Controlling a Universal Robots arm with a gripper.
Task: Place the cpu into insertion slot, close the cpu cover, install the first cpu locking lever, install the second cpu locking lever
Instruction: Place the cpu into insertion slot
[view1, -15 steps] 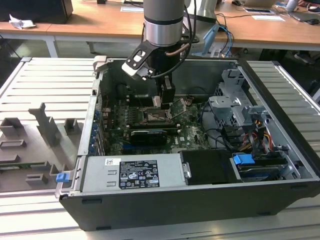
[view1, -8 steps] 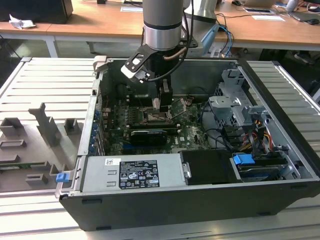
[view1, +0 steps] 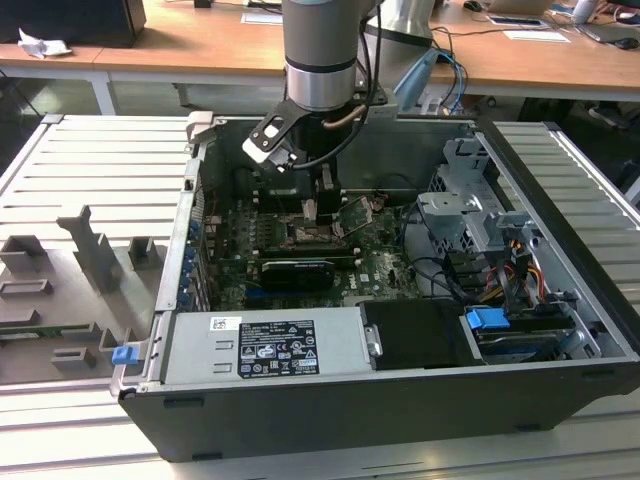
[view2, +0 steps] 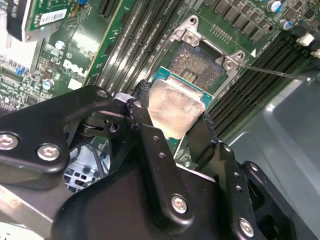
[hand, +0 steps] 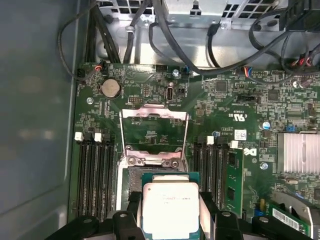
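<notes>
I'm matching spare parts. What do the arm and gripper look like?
The arm is a silver-grey cylinder with a black ring, dark cables looping beside it. The gripper is matte black, with jointed link fingers fastened by silver screws.

Arm (view1: 320, 50) upright — tool (view2: 175, 112) closed.

Site, as I read it from my remote station: a robotics lab or test workshop. Evidence I log:
- one robot arm (view1: 320, 50) over an opened computer case (view1: 350, 410), with its green motherboard (hand: 225, 100) laid bare;
- the pincer (view2: 174, 107) clamped on the cpu (hand: 170, 207) above that board;
- a slatted grey desk (view1: 80, 170) under the case, with grey moulded fixtures (view1: 95, 245) at the exterior view's left;
- wooden desks (view1: 200, 45) behind, carrying papers (view1: 530, 35) and loose cables (view1: 455, 80).
</notes>
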